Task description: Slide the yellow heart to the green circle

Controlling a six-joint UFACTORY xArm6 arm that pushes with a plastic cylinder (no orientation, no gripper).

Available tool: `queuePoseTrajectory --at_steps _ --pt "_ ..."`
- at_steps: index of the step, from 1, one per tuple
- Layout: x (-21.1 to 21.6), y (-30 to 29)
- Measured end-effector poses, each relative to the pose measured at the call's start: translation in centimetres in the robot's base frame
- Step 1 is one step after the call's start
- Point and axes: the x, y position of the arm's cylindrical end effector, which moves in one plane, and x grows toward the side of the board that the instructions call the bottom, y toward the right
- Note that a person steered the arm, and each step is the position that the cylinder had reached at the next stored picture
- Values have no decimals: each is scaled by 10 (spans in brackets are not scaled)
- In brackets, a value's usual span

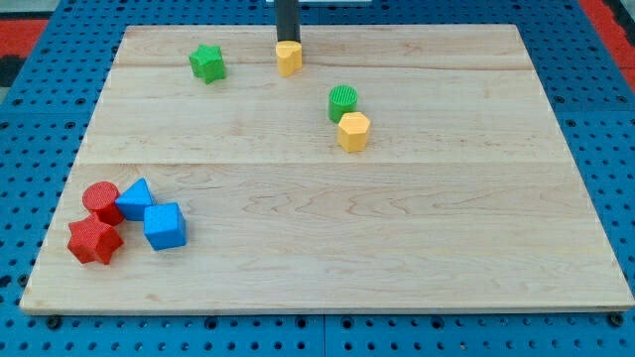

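The yellow heart [289, 58] lies near the view's top, a little left of centre. My tip [287, 41] stands right at the heart's top edge, touching or nearly touching it. The green circle [342, 101] lies below and to the right of the heart, with a yellow hexagon [353, 131] pressed against its lower side.
A green star [207, 63] lies left of the heart. At the lower left sit a red circle [100, 200], a red star [94, 241], a blue triangle [136, 199] and a blue cube [164, 226]. The wooden board [446, 248] rests on a blue pegboard.
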Motion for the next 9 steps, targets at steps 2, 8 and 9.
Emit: queuePoseTrajectory --at_steps 2,8,9 --pt "24 -14" --pt "103 15" --pt "97 11"
